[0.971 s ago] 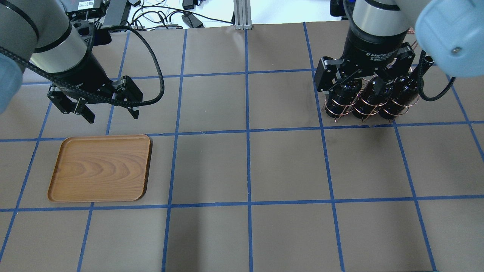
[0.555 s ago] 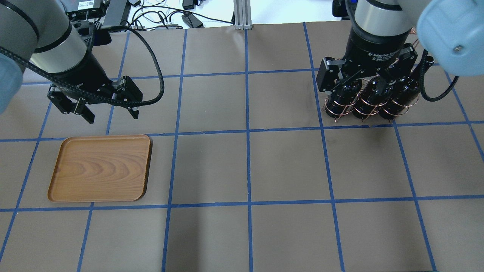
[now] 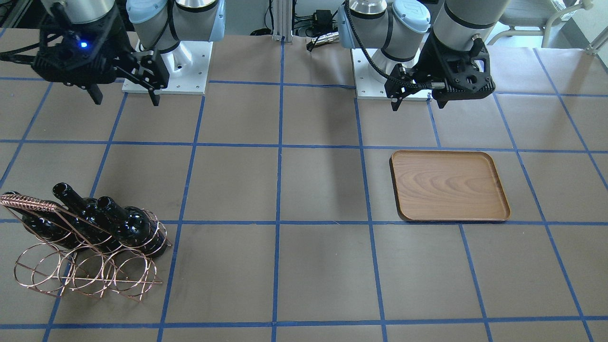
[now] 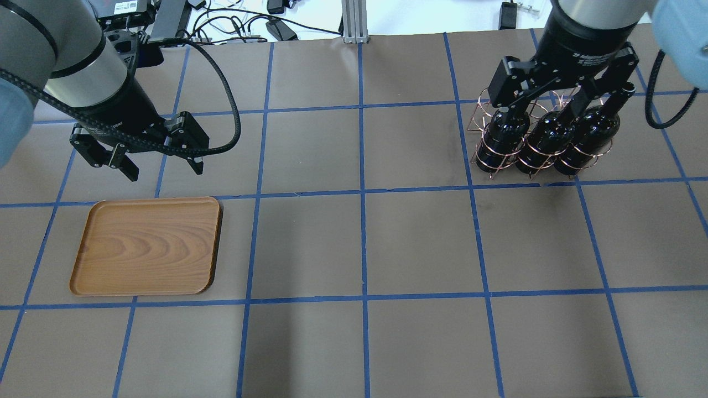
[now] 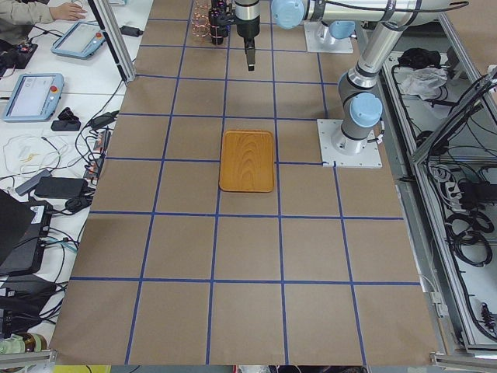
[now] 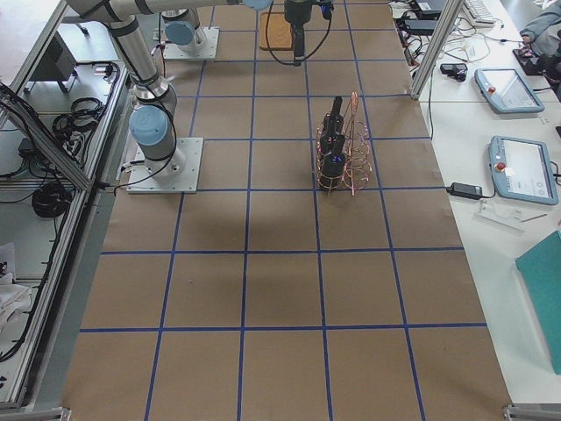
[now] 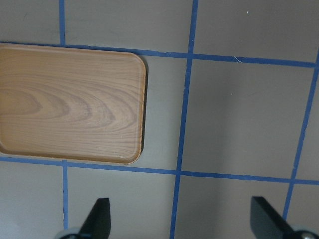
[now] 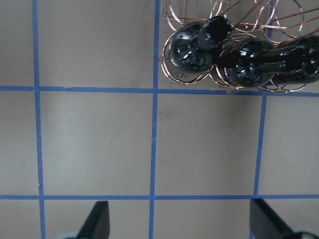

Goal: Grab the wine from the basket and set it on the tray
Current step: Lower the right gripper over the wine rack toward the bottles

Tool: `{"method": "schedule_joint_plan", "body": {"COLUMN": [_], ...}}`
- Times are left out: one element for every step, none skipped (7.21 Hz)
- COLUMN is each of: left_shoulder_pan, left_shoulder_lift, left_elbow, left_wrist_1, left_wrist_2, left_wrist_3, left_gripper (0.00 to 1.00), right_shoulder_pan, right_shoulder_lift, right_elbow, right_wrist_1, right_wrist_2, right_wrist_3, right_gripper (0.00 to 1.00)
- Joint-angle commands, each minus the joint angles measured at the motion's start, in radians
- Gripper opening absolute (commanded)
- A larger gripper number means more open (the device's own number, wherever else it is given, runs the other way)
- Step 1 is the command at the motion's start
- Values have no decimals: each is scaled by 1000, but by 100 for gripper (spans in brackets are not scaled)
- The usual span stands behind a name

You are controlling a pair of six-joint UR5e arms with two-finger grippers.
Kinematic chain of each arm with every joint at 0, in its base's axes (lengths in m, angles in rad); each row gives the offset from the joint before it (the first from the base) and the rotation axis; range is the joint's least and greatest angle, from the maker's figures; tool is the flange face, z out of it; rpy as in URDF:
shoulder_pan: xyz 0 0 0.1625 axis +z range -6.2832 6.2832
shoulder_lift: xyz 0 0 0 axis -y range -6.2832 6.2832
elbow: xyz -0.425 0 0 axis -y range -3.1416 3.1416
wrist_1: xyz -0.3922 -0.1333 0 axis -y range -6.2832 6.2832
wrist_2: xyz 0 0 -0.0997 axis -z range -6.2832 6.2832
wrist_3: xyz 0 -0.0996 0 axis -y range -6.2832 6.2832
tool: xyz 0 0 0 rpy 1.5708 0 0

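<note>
Wine [image 8: 189, 50] sits farthest out, so we take the hazards in order from the robot's side. Nearest is the tray [image 4: 146, 246], bare, toward the table's [image 4: 420, 331] left edge. Its rim is low, so a bottle laid there could roll off and one stood up could topple. Above that part of the table hangs the left gripper [image 4: 166, 172], spread wide and holding nothing. Toward the far right corner the right gripper [image 3: 126, 99] hovers high, just short of the basket [image 3: 29, 204], also wide and empty. In the basket three bottles stand side by side, touching, necks pointing straight up. We judge that closing on one could knock its neighbour or snag the wire. The smooth glass could also slip, and pulling could drag the light frame along.
</note>
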State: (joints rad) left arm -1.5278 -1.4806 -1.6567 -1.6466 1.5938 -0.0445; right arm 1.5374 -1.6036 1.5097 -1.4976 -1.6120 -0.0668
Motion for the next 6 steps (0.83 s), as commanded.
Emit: {"method": "schedule_joint_plan", "body": {"left_shoulder_pan": [0,0,0,0,0,0], "left_shoulder_lift": [-3,-1,-1,-1,-1,-1], "left_elbow": [0,0,0,0,0,0], "left_wrist_1": [-1,-1,-1,1,-1,-1], "left_wrist_2": [0,2,0,0,0,0], "left_wrist_3": [0,0,0,0,0,0], "left_gripper": [100,100,100,100,100,100], "right_shoulder_pan": [-181,-212,-214,-201,-200,-200], "right_shoulder_lift": [42,103,146,151,175,197], "right_elbow": [4,4,4,9,10,12], "right_wrist_1": [-18,-76,-111,-149,-153,-156], "right_wrist_2": [20,41,44,49,55,53], "right_wrist_3": [-198,-244,-251,-245,-243,-248], "right_gripper": [100,100,100,98,98,98]}}
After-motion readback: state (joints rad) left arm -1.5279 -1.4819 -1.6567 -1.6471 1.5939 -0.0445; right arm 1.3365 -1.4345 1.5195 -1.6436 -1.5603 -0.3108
